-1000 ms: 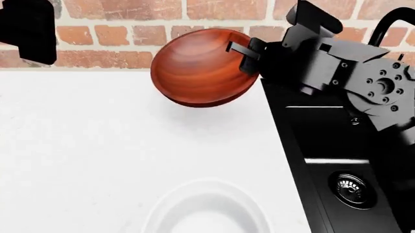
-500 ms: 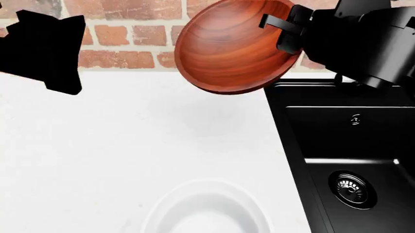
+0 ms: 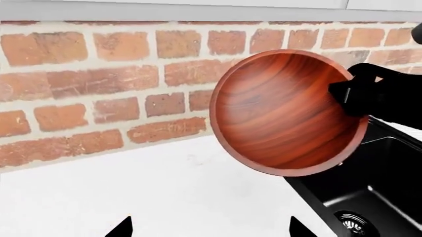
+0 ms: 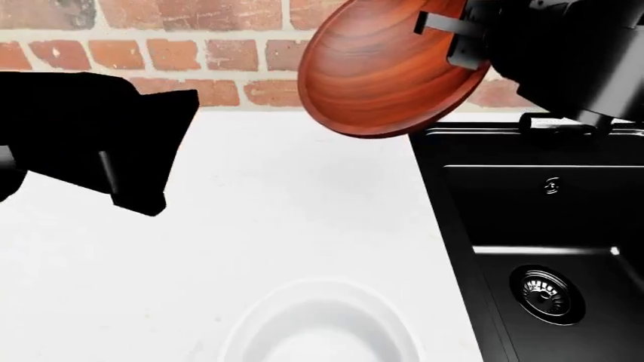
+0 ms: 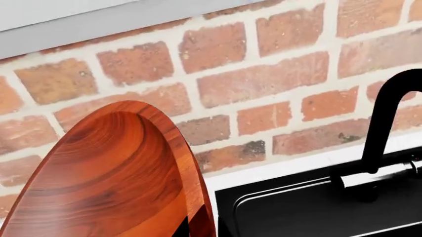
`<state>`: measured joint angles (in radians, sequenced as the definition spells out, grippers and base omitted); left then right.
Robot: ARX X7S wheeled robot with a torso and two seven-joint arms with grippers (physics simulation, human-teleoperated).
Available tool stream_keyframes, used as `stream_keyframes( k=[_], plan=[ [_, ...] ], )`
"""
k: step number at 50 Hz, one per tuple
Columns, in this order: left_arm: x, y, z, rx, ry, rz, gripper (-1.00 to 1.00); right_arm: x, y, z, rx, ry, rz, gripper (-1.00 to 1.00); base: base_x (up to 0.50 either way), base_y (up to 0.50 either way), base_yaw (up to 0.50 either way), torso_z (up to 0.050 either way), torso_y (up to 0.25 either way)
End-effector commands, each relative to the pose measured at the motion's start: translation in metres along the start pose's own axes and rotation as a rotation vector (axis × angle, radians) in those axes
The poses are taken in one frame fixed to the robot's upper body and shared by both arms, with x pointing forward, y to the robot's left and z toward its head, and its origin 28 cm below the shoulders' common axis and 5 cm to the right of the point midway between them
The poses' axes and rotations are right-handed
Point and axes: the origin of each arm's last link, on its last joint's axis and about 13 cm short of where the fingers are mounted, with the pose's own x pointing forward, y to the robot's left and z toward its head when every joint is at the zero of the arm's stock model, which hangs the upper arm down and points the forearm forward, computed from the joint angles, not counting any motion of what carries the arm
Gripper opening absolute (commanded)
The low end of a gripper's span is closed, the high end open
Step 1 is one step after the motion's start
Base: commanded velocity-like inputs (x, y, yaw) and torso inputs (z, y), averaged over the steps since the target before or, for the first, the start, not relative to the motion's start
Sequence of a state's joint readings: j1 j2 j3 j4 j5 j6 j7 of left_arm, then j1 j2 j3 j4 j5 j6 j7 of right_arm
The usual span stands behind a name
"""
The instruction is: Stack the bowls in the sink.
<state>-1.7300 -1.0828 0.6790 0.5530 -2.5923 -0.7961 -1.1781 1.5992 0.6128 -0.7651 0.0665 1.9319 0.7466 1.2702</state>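
Observation:
My right gripper [image 4: 450, 35] is shut on the rim of the reddish-brown wooden bowl [image 4: 387, 68] and holds it tilted in the air, over the counter beside the sink's [image 4: 544, 219] far left corner. The right wrist view shows that bowl [image 5: 112, 182] edge-on, with the fingers [image 5: 177, 228] clamped over its rim. From the left wrist view the bowl's inside [image 3: 283, 113] faces the camera. The white bowl [image 4: 322, 328] sits upright on the white counter at the head view's bottom edge. My left gripper [image 3: 209, 232] is open and empty above the counter, left of the wooden bowl.
A brick wall [image 4: 201, 53] backs the white counter [image 4: 282, 196]. The black faucet [image 5: 386, 113] rises at the sink's far edge. A round metal drain [image 4: 547, 294] lies in the basin floor. My left arm [image 4: 90, 136] hangs over the counter's left part.
The right gripper has carried the wooden bowl up and to the right, nearer the sink. The left arm has swung rightward into the head view.

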Motion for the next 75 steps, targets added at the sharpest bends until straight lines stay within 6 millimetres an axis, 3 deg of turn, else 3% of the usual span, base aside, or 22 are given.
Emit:
stream_keyframes(
  k=[1, 14, 50, 75],
  plan=[
    [0.000, -0.007, 0.008, -0.032, 0.117, -0.063, 1.00, 0.001, 0.003, 0.006, -0.030, -0.036, -0.035, -1.00, 0.00, 0.00, 0.00, 0.000, 0.000],
    [0.000, -0.013, 0.017, -0.042, 0.222, -0.089, 1.00, 0.003, 0.005, 0.008, -0.043, -0.040, -0.053, -1.00, 0.00, 0.00, 0.00, 0.000, 0.001],
    [0.027, -0.029, 0.011, 0.135, 0.526, -0.250, 1.00, 0.016, 0.006, -0.002, -0.041, -0.015, -0.070, -1.00, 0.00, 0.00, 0.00, 0.000, 0.000],
    [0.029, -0.030, 0.005, 0.142, 0.597, -0.275, 1.00, 0.020, 0.008, -0.005, -0.046, -0.005, -0.069, -1.00, 0.00, 0.00, 0.00, 0.000, 0.000]
  ],
)
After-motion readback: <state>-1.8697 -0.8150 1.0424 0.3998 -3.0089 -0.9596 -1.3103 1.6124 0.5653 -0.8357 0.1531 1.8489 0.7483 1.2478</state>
